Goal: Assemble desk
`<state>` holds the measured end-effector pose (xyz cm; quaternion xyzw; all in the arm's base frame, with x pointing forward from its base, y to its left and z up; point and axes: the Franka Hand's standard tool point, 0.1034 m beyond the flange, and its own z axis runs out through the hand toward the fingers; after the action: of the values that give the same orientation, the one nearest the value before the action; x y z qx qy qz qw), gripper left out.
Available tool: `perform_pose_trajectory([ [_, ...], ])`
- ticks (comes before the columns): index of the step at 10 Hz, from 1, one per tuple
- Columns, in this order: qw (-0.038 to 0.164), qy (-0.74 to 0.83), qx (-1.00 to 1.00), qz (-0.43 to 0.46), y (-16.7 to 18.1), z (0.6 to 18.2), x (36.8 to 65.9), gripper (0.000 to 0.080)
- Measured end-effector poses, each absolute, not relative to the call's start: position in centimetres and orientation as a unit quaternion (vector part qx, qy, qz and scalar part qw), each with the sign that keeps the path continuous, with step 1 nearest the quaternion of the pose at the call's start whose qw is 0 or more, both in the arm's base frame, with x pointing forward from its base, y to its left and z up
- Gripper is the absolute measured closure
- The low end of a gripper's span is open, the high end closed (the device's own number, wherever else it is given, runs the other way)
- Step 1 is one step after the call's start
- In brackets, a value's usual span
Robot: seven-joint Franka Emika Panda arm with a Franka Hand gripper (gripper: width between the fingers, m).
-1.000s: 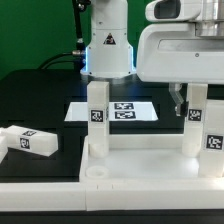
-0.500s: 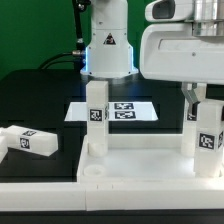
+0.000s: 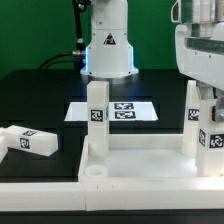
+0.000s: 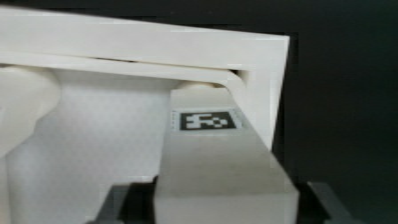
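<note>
The white desk top (image 3: 130, 160) lies along the front of the exterior view. Two tagged white legs stand upright in it, one at the far left corner (image 3: 97, 115) and one at the far right (image 3: 190, 118). My gripper (image 3: 207, 98) is at the exterior view's right edge, shut on a third upright leg (image 3: 212, 140) over the top's right end. In the wrist view this leg (image 4: 222, 150) runs between my dark fingers (image 4: 134, 205) and down to the desk top (image 4: 125, 50). A fourth leg (image 3: 28, 140) lies loose on the black table at the left.
The marker board (image 3: 128, 110) lies flat behind the desk top. The white robot base (image 3: 108, 45) with a blue light stands behind it. A green wall closes the back.
My gripper has closed in place, with the leg in it staying over the desk top's right end. The other legs have not moved.
</note>
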<state>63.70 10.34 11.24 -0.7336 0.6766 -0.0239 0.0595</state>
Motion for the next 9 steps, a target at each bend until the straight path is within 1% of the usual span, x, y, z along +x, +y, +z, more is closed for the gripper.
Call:
perform_pose_trajectory([
  [4, 0.064, 0.757, -0.650, -0.016, 10.57, 11.13, 63.66, 0.0514],
  [5, 0.077, 0.800, -0.595, -0.011, 10.65, 11.08, 63.73, 0.0514],
  [8, 0.076, 0.813, -0.577, -0.010, 10.42, 11.08, 63.76, 0.0514],
  [9, 0.076, 0.813, -0.577, -0.010, 10.43, 11.08, 63.76, 0.0387],
])
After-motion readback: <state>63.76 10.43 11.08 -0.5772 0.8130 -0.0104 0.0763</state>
